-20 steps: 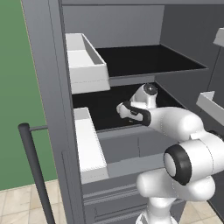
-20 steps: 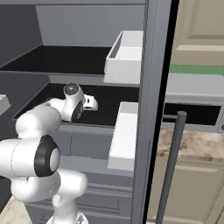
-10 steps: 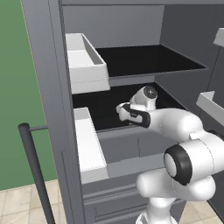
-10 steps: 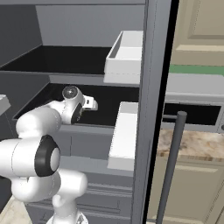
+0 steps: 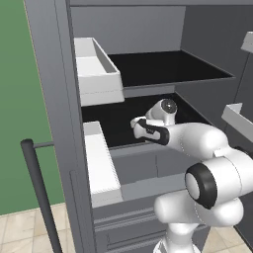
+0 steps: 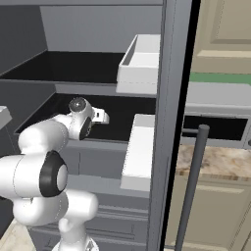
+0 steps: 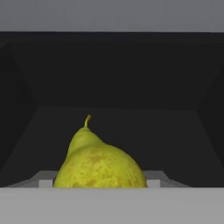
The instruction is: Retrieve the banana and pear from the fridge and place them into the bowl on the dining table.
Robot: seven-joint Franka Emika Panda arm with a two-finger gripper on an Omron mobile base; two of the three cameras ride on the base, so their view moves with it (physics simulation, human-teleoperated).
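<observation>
The fridge (image 5: 54,99) stands open, white door bins (image 5: 96,69) on the left, and the arm reaches onto the lower black shelf (image 5: 118,126). The gripper (image 5: 134,122) is deep over that shelf. In the hand view the pear (image 7: 98,164) sits right at the hand, stem up, dead centre and close. Whether the jaws clamp it, I cannot tell.

matt surfaces inside a smooth grey fridge

the yellow-green, brown-speckled pear (image 7: 99,164) has a dull, finely mottled skin; the tall dark grey fridge (image 5: 54,99) looks like smooth matt metal, its black shelves (image 5: 163,66) flat and unreflective, its white door bins (image 5: 96,74) plain matt plastic.
</observation>
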